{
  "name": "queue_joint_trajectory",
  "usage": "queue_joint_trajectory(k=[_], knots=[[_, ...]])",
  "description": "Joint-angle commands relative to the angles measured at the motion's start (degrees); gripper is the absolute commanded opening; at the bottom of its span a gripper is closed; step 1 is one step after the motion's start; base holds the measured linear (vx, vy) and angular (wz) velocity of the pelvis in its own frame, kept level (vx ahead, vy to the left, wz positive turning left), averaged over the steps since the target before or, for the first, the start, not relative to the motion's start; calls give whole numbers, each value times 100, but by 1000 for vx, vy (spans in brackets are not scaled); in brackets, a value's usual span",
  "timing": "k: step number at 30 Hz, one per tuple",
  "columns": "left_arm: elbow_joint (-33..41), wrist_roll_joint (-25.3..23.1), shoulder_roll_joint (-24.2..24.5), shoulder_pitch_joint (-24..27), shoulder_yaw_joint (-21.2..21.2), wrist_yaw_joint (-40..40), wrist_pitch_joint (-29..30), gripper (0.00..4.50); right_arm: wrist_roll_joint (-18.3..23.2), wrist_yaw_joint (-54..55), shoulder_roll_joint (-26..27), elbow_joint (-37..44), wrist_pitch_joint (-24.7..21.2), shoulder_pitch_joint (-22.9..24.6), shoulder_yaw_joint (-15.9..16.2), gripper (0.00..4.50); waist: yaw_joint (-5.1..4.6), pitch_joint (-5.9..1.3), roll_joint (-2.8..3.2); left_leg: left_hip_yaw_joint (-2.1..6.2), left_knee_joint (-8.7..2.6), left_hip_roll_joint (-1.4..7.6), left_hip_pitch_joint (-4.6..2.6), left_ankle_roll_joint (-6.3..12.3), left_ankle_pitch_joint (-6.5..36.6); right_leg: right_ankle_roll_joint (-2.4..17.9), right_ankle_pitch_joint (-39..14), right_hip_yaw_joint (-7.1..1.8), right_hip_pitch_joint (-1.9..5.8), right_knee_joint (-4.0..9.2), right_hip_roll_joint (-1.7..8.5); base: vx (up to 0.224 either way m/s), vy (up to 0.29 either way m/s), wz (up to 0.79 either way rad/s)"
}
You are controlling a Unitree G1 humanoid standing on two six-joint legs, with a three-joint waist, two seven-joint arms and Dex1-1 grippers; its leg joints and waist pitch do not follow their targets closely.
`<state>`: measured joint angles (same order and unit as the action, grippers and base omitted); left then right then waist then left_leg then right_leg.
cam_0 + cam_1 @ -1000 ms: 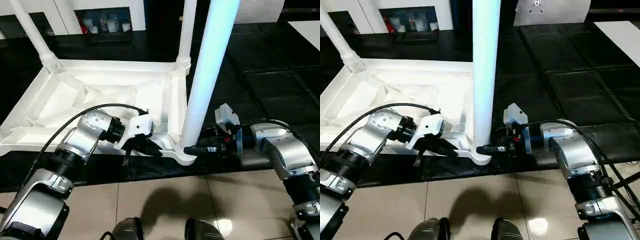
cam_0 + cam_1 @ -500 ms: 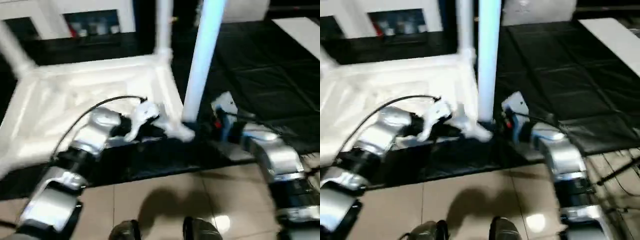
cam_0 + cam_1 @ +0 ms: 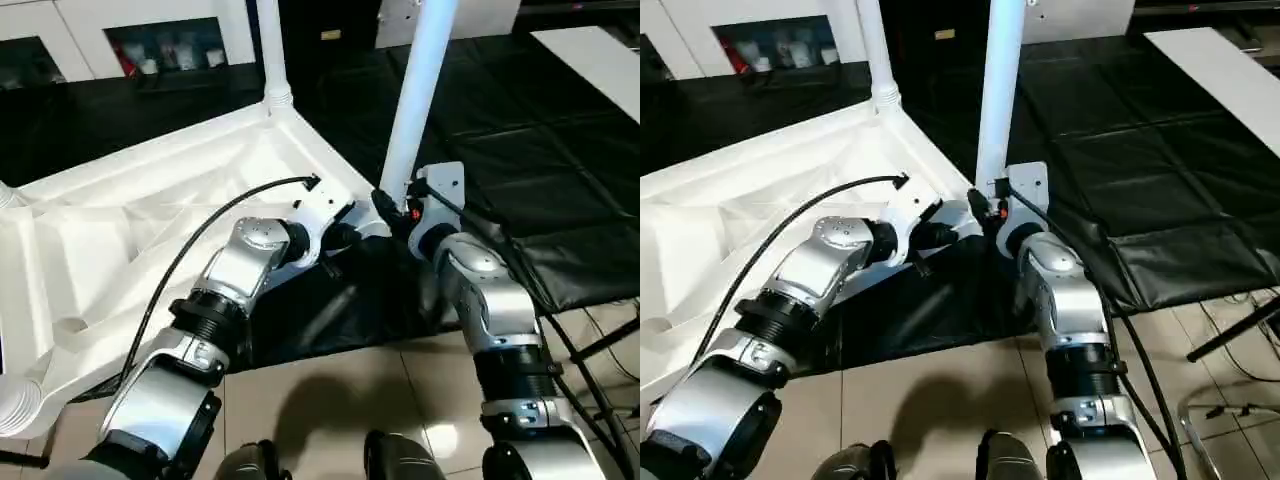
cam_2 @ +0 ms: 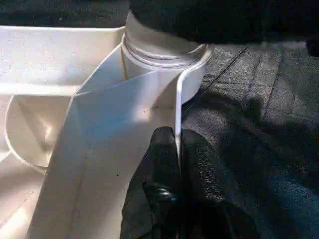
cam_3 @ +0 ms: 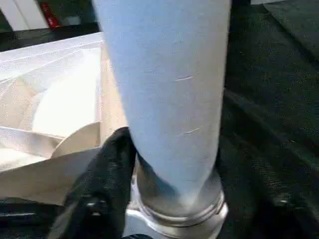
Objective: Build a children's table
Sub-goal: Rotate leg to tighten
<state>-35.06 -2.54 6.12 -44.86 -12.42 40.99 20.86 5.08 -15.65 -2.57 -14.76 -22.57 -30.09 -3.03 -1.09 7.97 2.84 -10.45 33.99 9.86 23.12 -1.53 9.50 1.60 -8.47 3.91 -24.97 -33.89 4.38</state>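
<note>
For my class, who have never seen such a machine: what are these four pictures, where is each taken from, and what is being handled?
This is a humanoid robot with two silver arms, each ending in a black two-fingered pincer. The two wide pictures come from cameras in its head, looking down. The two close-ups come from cameras on its wrists. On the black-covered work surface lies a white children's table top, upside down, with legs standing up from its corners. The left pincer is pinched shut on the top's thin edge wall. The right pincer sits at the base of the nearest leg, one finger against it.
</note>
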Motion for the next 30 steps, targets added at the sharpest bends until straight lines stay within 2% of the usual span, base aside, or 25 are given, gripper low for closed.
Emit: queue_joint_trajectory(k=[1, 2, 5, 7, 8, 11, 12, 14, 15, 16, 17, 20, 21, 22, 23, 24, 26, 27, 28, 29, 30], knots=[[313, 67, 28, -4, 18, 74, -276, 0, 83, -261, -41, -12, -96, 223, 215, 283, 25, -530, -112, 84, -306, 207, -84, 871, 543, 1331, -974, -250, 430, 389, 349, 0, 0, 0], [345, 63, 149, 70, -50, 301, -384, 0, 79, -408, -248, 57, -61, 312, 168, 306, 30, -526, -106, 87, -309, 213, -83, 894, 531, 1348, -957, -247, 436, 386, 349, 0, 0, 0], [409, 79, 322, 184, -180, 646, -542, 0, 171, -757, -505, 183, 1, 413, 159, 319, 30, -509, -107, 93, -317, 219, -79, 900, 644, 1341, -1111, -241, 446, 405, 351, 0, 0, 0], [395, 50, 505, 264, -269, 896, -643, 0, 268, -1264, -830, 349, 113, 523, 201, 339, 30, -502, -90, 97, -324, 227, -95, 865, 794, 1312, -1275, -240, 441, 428, 352, 0, 0, 0], [382, 40, 560, 281, -289, 966, -671, 0, 290, -1434, -941, 397, 159, 558, 218, 349, 35, -493, -61, 91, -324, 229, -99, 835, 863, 1288, -1325, -242, 436, 442, 345, 0, 0, 0], [374, 78, 819, 335, -366, 1437, -887, 0, 488, -2339, -1472, 619, 162, 706, 333, 370, 42, -497, -74, 102, -330, 238, -104, 800, 926, 1323, -1297, -244, 447, 425, 346, 0, 0, 0], [367, 103, 891, 341, -393, 1613, -994, 0, 530, -2631, -1635, 664, 156, 740, 414, 370, 49, -483, 7, 108, -329, 244, -112, 798, 972, 1340, -1334, -245, 436, 422, 353, 0, 0, 0], [368, 141, 966, 352, -425, 1808, -1100, 0, 500, -2867, -1797, 685, 242, 773, 522, 370, 51, -490, -40, 106, -333, 246, -103, 797, 1003, 1350, -1297, -246, 439, 427, 352, 0, 0, 0], [413, 253, 1148, 389, -514, 2341, -1339, 0, 496, -3364, -2068, 682, 428, 812, 708, 370, 60, -492, -25, 109, -332, 247, -107, 790, 1007, 1371, -1299, -246, 438, 433, 357, 0, 0, 0], [413, 253, 1148, 389, -514, 2341, -1339, 0, 496, -3364, -2068, 682, 428, 812, 708, 370, 71, -504, -32, 110, -329, 247, -110, 786, 997, 1370, -1281, -245, 446, 426, 360, 0, 0, 0], [503, 400, 1337, 448, -625, 2987, -1515, 0, 615, -3881, -2259, 628, 573, 792, 802, 370, 76, -495, -39, 102, -334, 252, -105, 803, 995, 1417, -1220, -253, 442, 417, 358, 0, 0, 0], [588, 435, 1541, 506, -817, 3581, -1601, 0, 759, -4483, -2421, 477, 786, 679, 872, 370, 162, -506, -1, 90, -339, 307, -153, 816, 968, 1533, -1062, -261, 407, 380, 359, 0, 0, 0], [584, 428, 1553, 507, -833, 3609, -1621, 0, 767, -4528, -2431, 460, 802, 666, 880, 370, 197, -508, -22, 83, -342, 323, -176, 800, 996, 1572, -1064, -269, 388, 374, 359, 0, 0, 0], [573, 414, 1573, 507, -861, 3662, -1665, 0, 781, -4613, -2450, 426, 833, 640, 894, 370, 213, -505, -17, 80, -345, 326, -171, 790, 991, 1579, -1065, -270, 394, 369, 360, 0, 0, 0], [546, 384, 1593, 501, -904, 3737, -1736, 0, 874, -4834, -2487, 385, 784, 583, 913, 370, 247, -510, -47, 80, -351, 332, -176, 756, 1009, 1575, -1123, -272, 395, 372, 367, 0, 0, 0], [539, 378, 1597, 500, -913, 3755, -1754, 0, 897, -4888, -2497, 377, 772, 571, 918, 354, 280, -507, -39, 78, -352, 331, -182, 726, 1028, 1572, -1169, -276, 389, 366, 367, 0, 0, 0], [561, 386, 1652, 516, -985, 3946, -1831, 0, 1055, -5241, -2563, 357, 654, 478, 969, 344, 309, -514, -39, 78, -350, 331, -178, 699, 1007, 1569, -1161, -283, 398, 363, 381, 0, 0, 0], [583, 396, 1689, 526, -1032, 4060, -1844, 0, 1114, -5442, -2613, 343, 613, 430, 1028, 324, 310, -521, -69, 77, -351, 327, -166, 700, 992, 1569, -1145, -282, 411, 352, 376, 0, 0, 0], [602, 405, 1726, 534, -1068, 4180, -1854, 0, 1157, -5655, -2672, 309, 593, 384, 1101, 324, 317, -527, -68, 78, -343, 315, -163, 713, 988, 1574, -1139, -280, 422, 350, 383, 0, 0, 0], [610, 409, 1747, 537, -1084, 4248, -1856, 0, 1175, -5775, -2708, 283, 592, 359, 1146, 305, 323, -516, -62, 75, -343, 321, -151, 730, 967, 1544, -1176, -287, 417, 356, 392, 0, 0, 0], [617, 415, 1760, 540, -1091, 4299, -1861, 0, 1164, -5880, -2736, 252, 617, 341, 1183, 305, 323, -528, -80, 69, -337, 318, -158, 729, 946, 1527, -1206, -287, 415, 359, 388, 0, 0, 0]])
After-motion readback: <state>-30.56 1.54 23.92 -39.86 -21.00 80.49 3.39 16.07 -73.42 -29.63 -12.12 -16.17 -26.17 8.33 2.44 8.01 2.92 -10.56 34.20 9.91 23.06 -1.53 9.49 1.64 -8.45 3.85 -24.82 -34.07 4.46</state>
